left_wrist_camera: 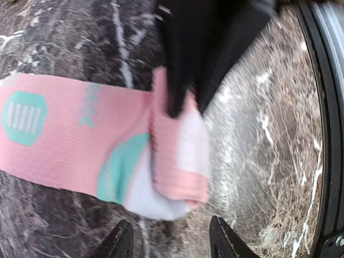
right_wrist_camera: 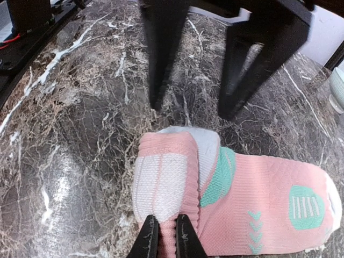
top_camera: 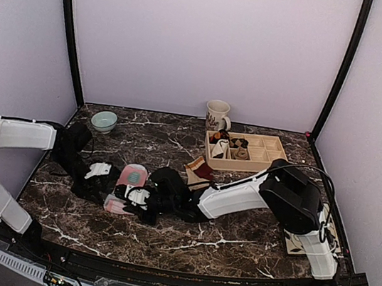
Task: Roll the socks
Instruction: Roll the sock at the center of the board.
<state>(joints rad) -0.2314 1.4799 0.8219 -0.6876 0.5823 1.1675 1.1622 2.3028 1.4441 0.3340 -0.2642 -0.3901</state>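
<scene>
The pink sock with green and white patches lies flat on the marble table. Its white-toed end is folded back over itself into a short roll. My right gripper is shut on the near edge of that roll. Just beyond the roll, my left gripper stands open over bare marble; in its own view its fingertips straddle nothing, and the roll lies just ahead of them. From above, both grippers meet at the pink sock. The tan sock with a dark-red cuff lies behind the right arm.
A wooden divided tray with small rolled bundles stands at the back right, a patterned mug behind it. A pale green bowl sits at the back left. The table's black front rail runs well in front of the left gripper.
</scene>
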